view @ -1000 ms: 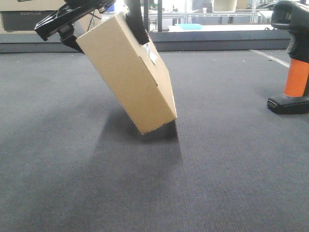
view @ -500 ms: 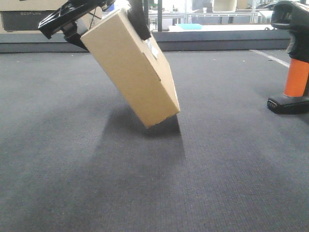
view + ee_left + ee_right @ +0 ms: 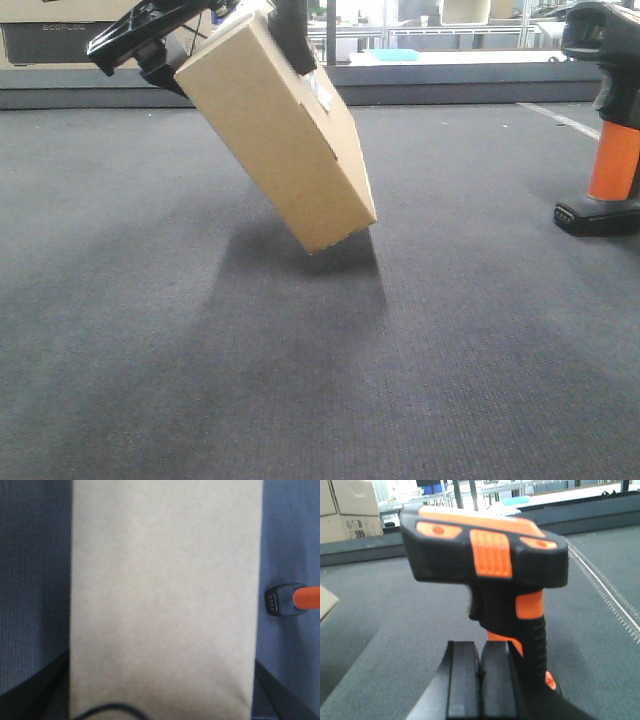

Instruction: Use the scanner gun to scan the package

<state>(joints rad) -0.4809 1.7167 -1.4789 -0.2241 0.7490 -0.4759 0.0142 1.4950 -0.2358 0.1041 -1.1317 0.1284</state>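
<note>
Package (image 3: 280,130): steeply tilted, well left of scanner gun (image 3: 605,130), lower corner close over worktop (image 3: 450,350)
Left fingers (image 3: 290,35): clamped on package's upper end
Right fingers (image 3: 462,680): pressed together, empty, just before scanner gun's orange stem
Scanner gun: upright on worktop

Bare carpet (image 3: 470,330) lies open between the tilted package (image 3: 285,130) and the scanner gun (image 3: 613,160).
</note>
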